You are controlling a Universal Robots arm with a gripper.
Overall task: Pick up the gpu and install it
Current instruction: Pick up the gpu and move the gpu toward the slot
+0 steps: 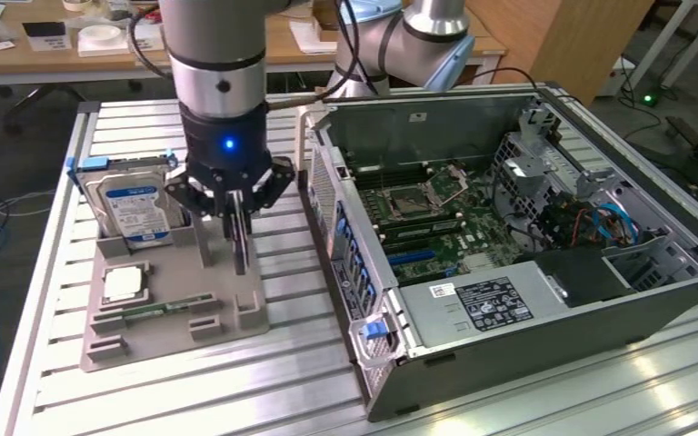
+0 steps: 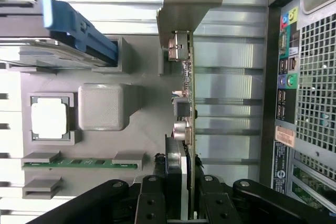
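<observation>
Observe the gripper (image 1: 237, 216) pointing straight down over a grey tray (image 1: 161, 343) that lies on the slatted metal table (image 1: 204, 400), toward the exterior view's left. Its fingers (image 2: 151, 205) stand narrow and clamp the gpu (image 2: 188, 93) between them, one pressing each face of the card near its upper edge. You see the card edge-on: the brownish-green board, with small components standing off it, hangs vertically beneath the wrist, and its metal end bracket (image 2: 185, 3) projects at the far end from the fingers. In the exterior view, the gpu appears as a thin dark blade below the gripper, over the tray's edge nearest the computer case (image 1: 640, 291). Whether its lower edge sits in the tray's slot or hangs just above it cannot be told. Note the other parts in the tray: a hard drive (image 1: 131, 207) with a blue-white label standing upright at the far end, a square processor (image 1: 123, 283) lying flat in its pocket, and a narrow green memory stick (image 1: 167, 307) just beside it. The case lies open on its side just beside the tray, toward the exterior view's right, with its motherboard (image 1: 428, 218) exposed. The gpu is apart from the case.
</observation>
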